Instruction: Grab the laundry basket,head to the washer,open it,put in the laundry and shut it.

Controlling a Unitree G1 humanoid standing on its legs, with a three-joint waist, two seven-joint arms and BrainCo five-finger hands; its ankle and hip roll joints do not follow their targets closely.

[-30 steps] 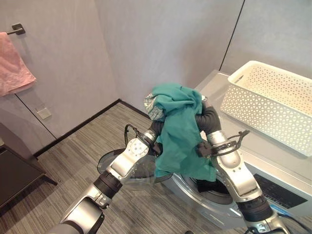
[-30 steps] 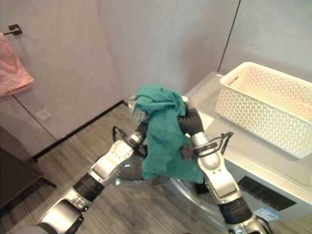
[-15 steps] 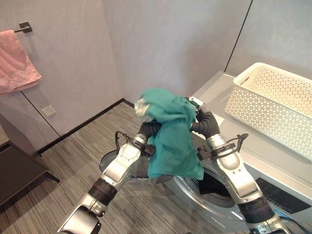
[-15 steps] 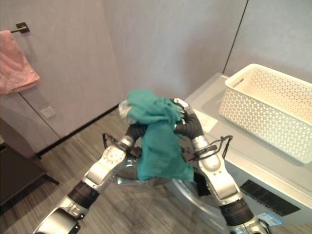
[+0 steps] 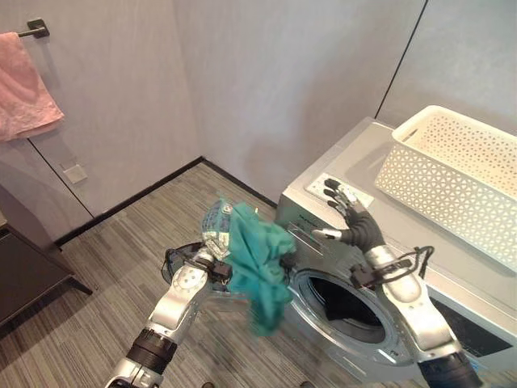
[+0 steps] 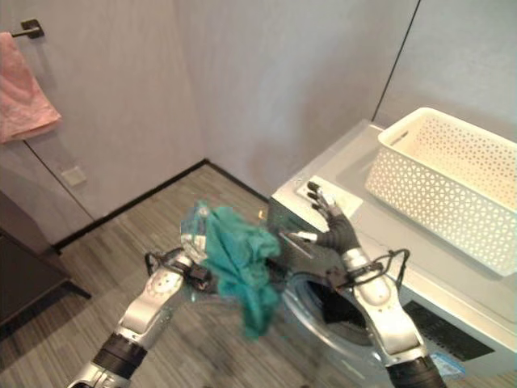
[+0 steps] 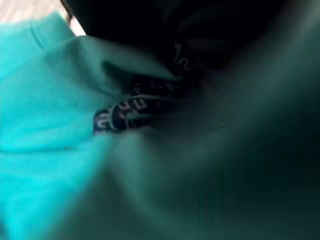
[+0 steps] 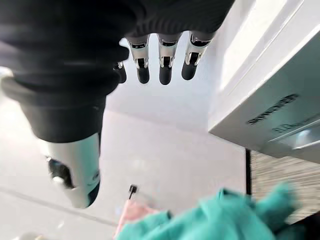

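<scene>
Left eye view: left hand [image 5: 212, 267] clutching teal garment [image 5: 257, 260], right hand [image 5: 349, 220] spread above washer [image 5: 339, 267].

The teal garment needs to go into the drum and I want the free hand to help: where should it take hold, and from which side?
Take the teal garment by its loose hanging tail, below the bunch the left hand carries. The open right hand, raised above the washer, would likely come down from the drum side, since the tail hangs free beside the open drum.
</scene>
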